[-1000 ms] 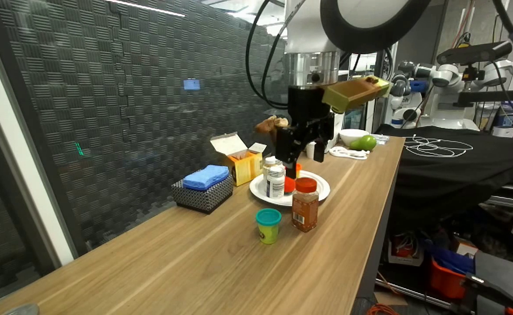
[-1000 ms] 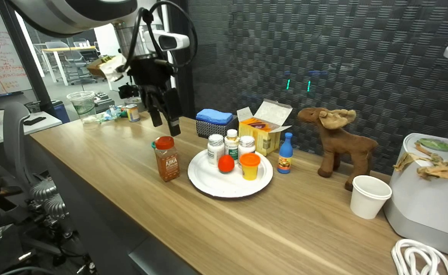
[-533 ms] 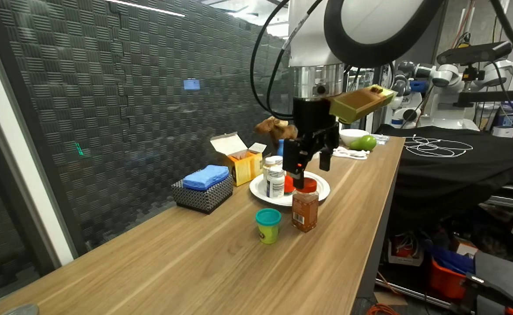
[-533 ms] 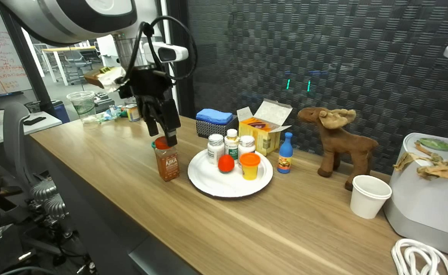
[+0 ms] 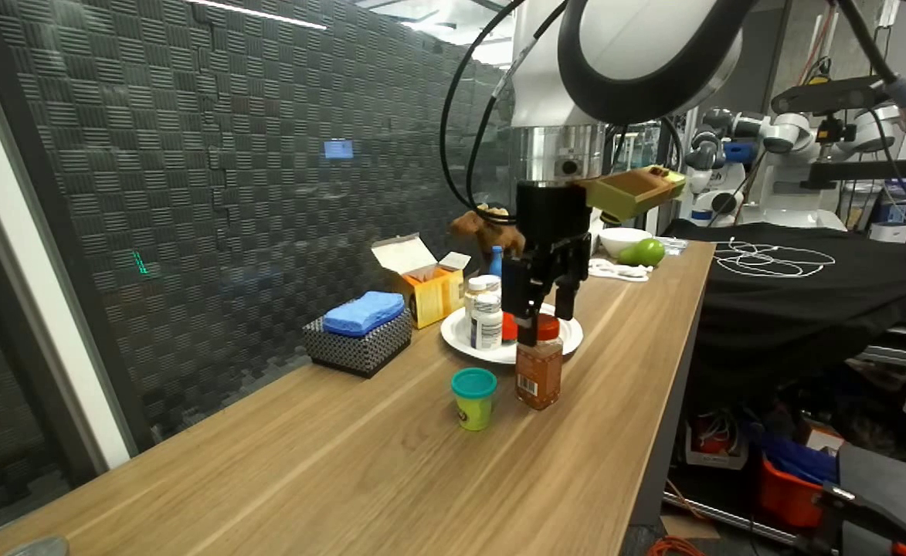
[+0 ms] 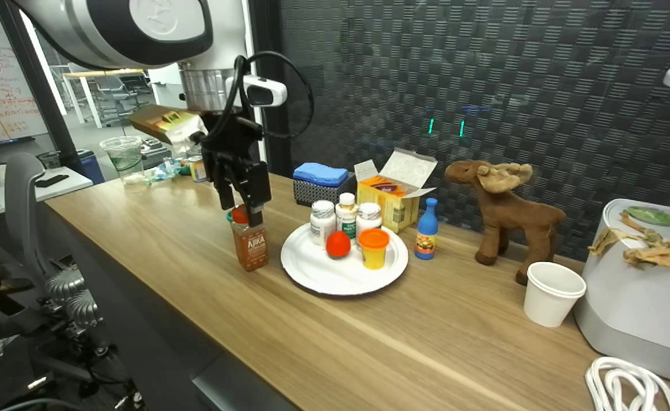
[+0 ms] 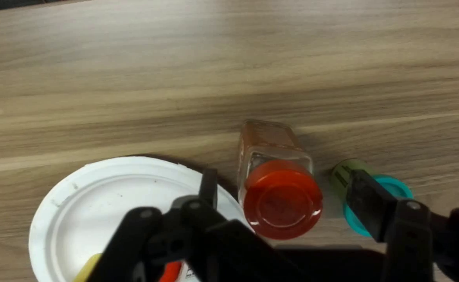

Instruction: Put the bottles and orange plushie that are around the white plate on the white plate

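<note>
Above the worktop (image 6: 380,342), just beside the white plate (image 6: 340,283), your tool (image 6: 241,214) hangs with its two fingers spread, one to each side of the red cap (image 7: 283,201) on the amber-orange bottle (image 6: 252,249); the wrist view shows you a gap between cap and either finger. That bottle stands upright on the worktop, off the plate. On the plate you have three white bottles (image 6: 346,217) close together, and beside them a round orange-red thing (image 6: 338,244) and an orange-lidded yellow tub (image 6: 373,256). A blue bottle (image 6: 426,234) stands near the plate, and a teal-lidded green tub (image 5: 474,405) sits near the amber-orange bottle.
</note>
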Action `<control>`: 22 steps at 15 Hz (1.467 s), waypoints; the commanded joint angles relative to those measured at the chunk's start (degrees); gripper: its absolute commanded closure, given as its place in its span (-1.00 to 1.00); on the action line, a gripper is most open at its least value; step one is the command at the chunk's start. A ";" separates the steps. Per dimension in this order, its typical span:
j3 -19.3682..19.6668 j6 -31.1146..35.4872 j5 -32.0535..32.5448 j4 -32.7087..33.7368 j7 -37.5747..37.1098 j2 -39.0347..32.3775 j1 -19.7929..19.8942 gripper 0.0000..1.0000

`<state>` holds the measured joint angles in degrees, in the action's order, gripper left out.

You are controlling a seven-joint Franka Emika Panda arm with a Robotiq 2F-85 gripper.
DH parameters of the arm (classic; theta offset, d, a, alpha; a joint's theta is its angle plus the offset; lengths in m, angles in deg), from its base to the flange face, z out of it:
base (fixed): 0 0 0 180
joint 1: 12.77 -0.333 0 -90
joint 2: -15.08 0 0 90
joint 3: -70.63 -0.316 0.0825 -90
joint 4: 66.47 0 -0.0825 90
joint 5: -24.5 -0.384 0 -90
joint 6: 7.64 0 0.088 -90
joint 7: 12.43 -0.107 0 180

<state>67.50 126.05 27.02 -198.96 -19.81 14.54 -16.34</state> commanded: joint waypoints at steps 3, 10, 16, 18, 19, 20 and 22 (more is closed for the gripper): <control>0.16 0.89 -1.31 0.57 3.23 -0.27 0.24 0.25; 0.29 -0.57 -0.63 0.22 2.65 1.88 0.30 0.52; 1.22 -1.04 2.12 0.62 0.49 4.94 1.40 0.52; 1.61 -0.26 3.41 1.29 -0.25 4.54 2.11 0.52; 1.78 0.24 4.06 1.79 -0.31 4.05 2.42 0.52; 1.97 0.44 4.28 2.23 -0.29 3.61 2.67 0.52; 2.29 1.05 5.77 3.07 -0.79 2.65 3.17 0.52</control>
<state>69.60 126.46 30.53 -198.00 -19.00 18.12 -13.86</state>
